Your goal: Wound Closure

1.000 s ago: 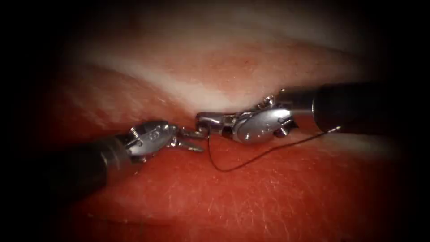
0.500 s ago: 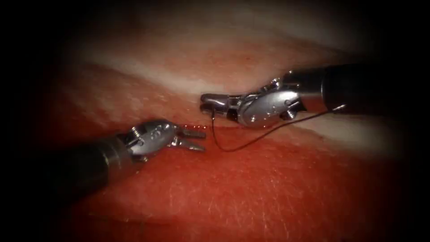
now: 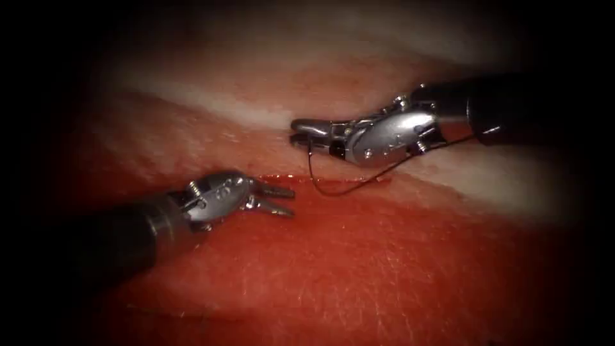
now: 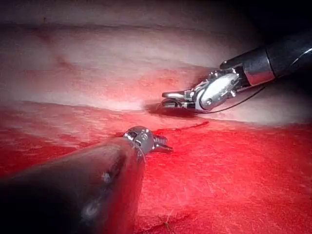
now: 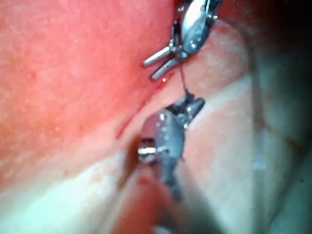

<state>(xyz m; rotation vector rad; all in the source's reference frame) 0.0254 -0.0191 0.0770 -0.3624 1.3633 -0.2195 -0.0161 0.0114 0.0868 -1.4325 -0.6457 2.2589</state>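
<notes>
Red-wet pork-belly tissue (image 3: 359, 269): cut (image 3: 288, 176) unclosed, no stitches visible, so early. Open room across the near side; pale ridge crowds behind. Right hand (image 3: 306, 133) has lifted off the cut, clamped on thin dark thread (image 3: 359, 186) near its tip. Left hand (image 3: 277, 198) parted, empty. Needle: can't locate.

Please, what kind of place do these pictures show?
Most likely a surgical training bench, not an operating room. A slab of red and pale pork tissue with a short cut lies under two slim metal needle-driver tools: left gripper open and empty, right gripper shut on thin dark thread.
</notes>
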